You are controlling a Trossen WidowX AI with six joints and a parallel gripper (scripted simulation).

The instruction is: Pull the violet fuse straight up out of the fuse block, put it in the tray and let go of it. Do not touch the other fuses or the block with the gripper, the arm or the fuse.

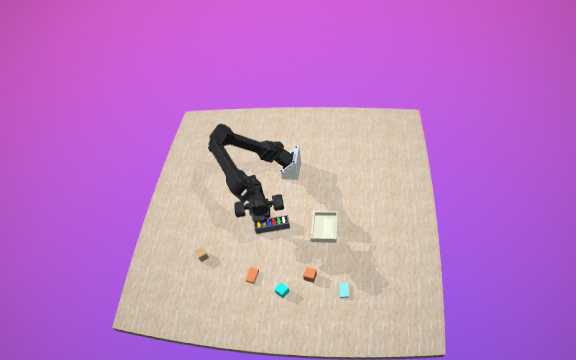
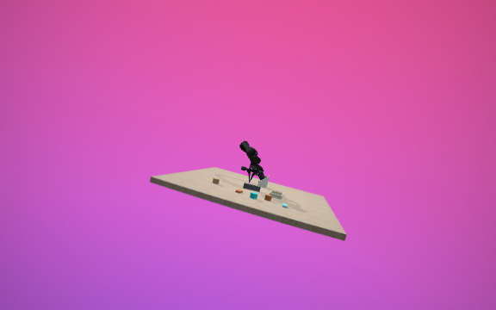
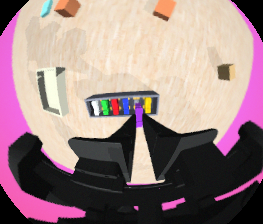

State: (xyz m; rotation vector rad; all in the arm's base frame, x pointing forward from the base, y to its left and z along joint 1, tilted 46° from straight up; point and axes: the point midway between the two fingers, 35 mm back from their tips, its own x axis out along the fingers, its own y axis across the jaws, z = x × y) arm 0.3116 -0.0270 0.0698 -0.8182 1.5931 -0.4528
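End effector [image 3: 139, 124] fingers pinch the violet fuse [image 3: 139, 117] by its top, just above the fuse block [image 3: 122, 106]. Small, rigid and likely light, it suits that narrow top grip. Off to the block's side sits the tray [image 3: 51, 90].

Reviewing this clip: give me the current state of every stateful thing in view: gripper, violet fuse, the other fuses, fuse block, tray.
gripper: shut on the violet fuse.
violet fuse: pinched between the fingertips, seen just in front of the fuse block.
fuse block: flat on the table.
other fuses: seated upright in a row in the block.
tray: on the table beside the block, nothing in it.
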